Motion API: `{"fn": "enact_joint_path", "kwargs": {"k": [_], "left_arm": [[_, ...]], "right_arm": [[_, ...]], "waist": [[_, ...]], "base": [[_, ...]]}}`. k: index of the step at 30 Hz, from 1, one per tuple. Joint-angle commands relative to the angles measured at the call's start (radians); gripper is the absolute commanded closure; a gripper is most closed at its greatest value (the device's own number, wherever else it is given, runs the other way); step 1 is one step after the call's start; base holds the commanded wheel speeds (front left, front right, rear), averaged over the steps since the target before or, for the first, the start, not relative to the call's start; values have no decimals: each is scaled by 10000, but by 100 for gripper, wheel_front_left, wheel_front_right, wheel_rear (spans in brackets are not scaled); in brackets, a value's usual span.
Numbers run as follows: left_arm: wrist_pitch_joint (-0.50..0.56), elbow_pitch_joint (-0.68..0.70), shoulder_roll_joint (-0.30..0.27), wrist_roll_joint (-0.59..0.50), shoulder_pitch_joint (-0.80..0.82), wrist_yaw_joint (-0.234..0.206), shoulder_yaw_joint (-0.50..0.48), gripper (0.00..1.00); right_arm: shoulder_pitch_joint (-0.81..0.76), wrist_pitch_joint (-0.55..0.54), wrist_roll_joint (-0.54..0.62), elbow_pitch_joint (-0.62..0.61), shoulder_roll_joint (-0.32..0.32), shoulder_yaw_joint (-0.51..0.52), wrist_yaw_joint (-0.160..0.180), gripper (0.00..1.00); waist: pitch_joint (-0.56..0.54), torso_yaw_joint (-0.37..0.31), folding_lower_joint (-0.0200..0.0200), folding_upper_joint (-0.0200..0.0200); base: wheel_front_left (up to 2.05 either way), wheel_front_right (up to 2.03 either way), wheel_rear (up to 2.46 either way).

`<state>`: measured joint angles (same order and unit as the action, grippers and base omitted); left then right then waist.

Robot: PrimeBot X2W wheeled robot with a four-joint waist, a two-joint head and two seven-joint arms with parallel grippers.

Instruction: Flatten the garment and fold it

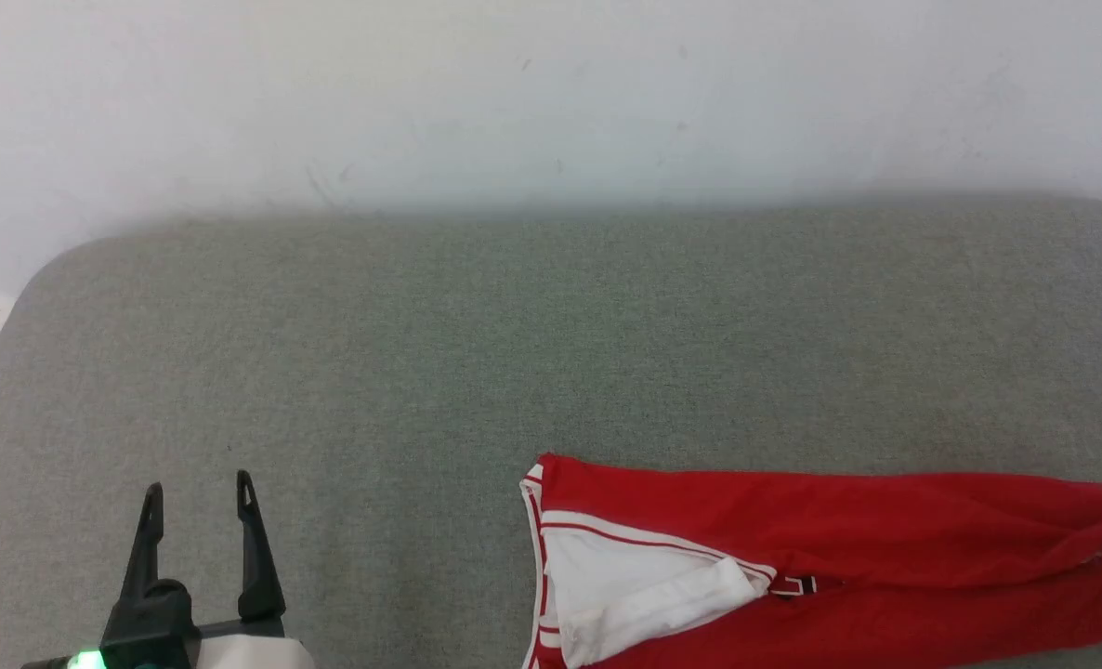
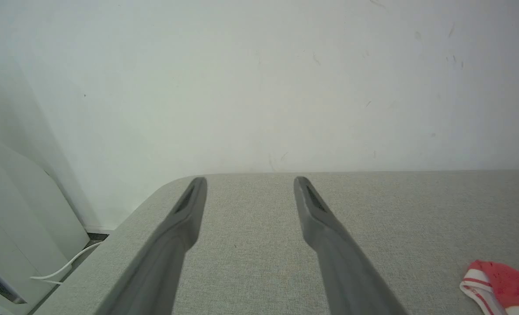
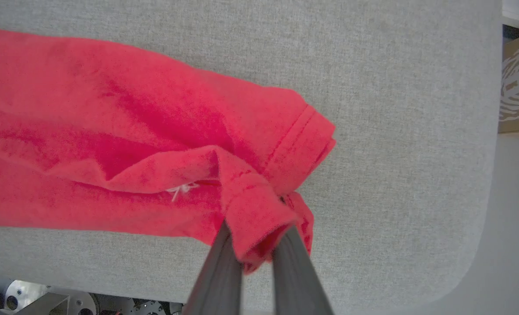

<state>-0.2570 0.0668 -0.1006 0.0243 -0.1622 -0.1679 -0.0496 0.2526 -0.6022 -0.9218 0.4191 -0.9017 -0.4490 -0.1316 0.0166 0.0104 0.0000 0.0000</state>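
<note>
Garment lies folded lengthwise along the near edge of the grey padded table, toward its right end. The right gripper pinches the red hem there. The left gripper hovers over the table's left part, jaws spread. A white wall backs the table's far edge.

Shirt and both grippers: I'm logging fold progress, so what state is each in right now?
Shirt: doubled over lengthwise on the grey pad, lightly wrinkled; one hem end pinched.
Left gripper: open, empty, apart from the shirt.
Right gripper: shut on the shirt's bunched hem.
</note>
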Motion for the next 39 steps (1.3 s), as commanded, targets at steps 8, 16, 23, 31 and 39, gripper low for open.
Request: {"fn": "enact_joint_path", "kwargs": {"k": [8,16,23,31,39], "left_arm": [[-47,15,-1,-179,-167,20,2,0],[-47,30,8,-300,159,-57,247,0],[-47,-72,74,-231,579,-137,457,0],[-47,-248,172,-146,962,-176,640,0],[-47,-408,281,-69,1254,-184,778,0]], "right_arm": [[-203,-69,120,-3253,-275,-367,9,100],[491,-692,420,-6322,615,-1611,9,100],[2320,-855,716,-5963,2298,-3575,9,100],[4083,-482,705,-3483,4167,-5644,9,100],[4536,-129,509,-456,5315,-7725,9,100]], "waist": [[-101,-66,0,0],[286,57,0,0],[729,399,0,0],[1228,791,0,0],[1538,1001,0,0]], "base": [[0,0,0],[0,0,0],[0,0,0],[0,0,0],[0,0,0]]}}
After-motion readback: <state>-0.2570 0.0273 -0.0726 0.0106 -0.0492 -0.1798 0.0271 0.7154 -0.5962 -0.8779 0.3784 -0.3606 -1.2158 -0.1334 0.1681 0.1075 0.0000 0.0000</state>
